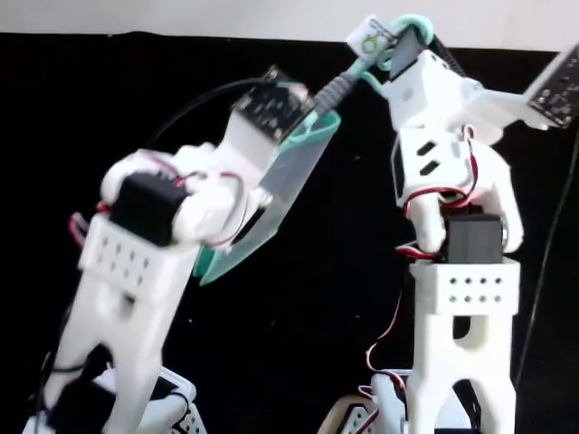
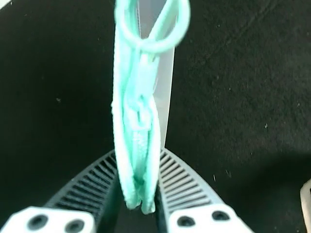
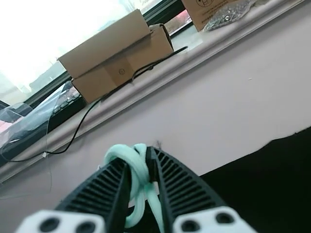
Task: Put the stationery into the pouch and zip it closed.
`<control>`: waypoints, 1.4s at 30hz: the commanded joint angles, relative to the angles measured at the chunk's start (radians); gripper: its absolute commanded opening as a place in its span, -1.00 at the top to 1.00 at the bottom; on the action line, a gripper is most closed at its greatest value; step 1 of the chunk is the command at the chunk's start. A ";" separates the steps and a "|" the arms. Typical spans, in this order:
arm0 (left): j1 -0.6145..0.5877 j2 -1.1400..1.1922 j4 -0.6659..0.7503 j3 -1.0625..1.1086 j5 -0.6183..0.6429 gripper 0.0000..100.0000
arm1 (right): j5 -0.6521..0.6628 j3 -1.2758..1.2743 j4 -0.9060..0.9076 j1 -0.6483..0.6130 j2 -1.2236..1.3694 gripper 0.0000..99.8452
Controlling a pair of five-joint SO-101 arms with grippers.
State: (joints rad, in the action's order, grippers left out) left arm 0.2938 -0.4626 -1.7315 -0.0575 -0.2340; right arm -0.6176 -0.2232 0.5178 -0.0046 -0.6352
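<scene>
While your left gripper point(image 2: 139, 160) is clamped on one end of the translucent, mint-edged pouch point(image 2: 142, 111), held up off the black table point(image 2: 243, 97), your right gripper point(image 3: 138, 159) at the pouch's far end is pinched on its mint pull loop point(image 3: 116, 154). By that, you look to be at the zipping step. Whether stationery is inside I cannot tell. The white tag point(image 1: 371, 36) beside the loop is too small to read.
</scene>
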 commanded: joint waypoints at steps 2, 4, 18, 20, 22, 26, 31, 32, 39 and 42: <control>-0.048 -0.163 -0.026 0.162 -0.006 0.99 | -0.005 -0.027 -0.114 0.102 -0.005 0.99; -0.050 -0.216 -0.028 0.213 -0.006 0.99 | -0.008 -0.035 -0.114 0.116 -0.005 0.99; -0.130 -0.355 -0.028 0.348 -0.005 0.99 | -0.009 -0.090 -0.114 0.170 -0.004 0.99; -0.165 -0.357 -0.029 0.348 -0.006 0.99 | -0.006 -0.107 -0.114 0.173 -0.004 0.99; -0.183 -0.357 -0.029 0.348 -0.008 0.99 | -0.005 -0.133 -0.114 0.189 -0.004 0.99; -0.189 -0.357 -0.029 0.348 -0.034 0.99 | -0.003 -0.205 -0.188 0.246 -0.004 0.99; -0.189 -0.357 -0.029 0.348 -0.041 0.99 | -0.003 -0.329 -0.374 0.363 -0.002 0.99; -0.189 -0.357 -0.029 0.348 -0.041 0.99 | -0.002 -0.346 -0.406 0.386 0.005 0.99; -0.189 -0.357 -0.029 0.348 -0.041 0.99 | 0.052 -0.321 -0.575 0.533 0.246 0.99; -0.189 -0.357 -0.029 0.348 -0.041 0.99 | 0.048 -0.252 -0.587 0.584 0.392 0.99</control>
State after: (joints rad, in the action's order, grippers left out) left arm 0.1634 -0.8094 -1.7315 0.2708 -0.2739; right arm -0.5777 -0.5808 -0.0238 0.4035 -0.3682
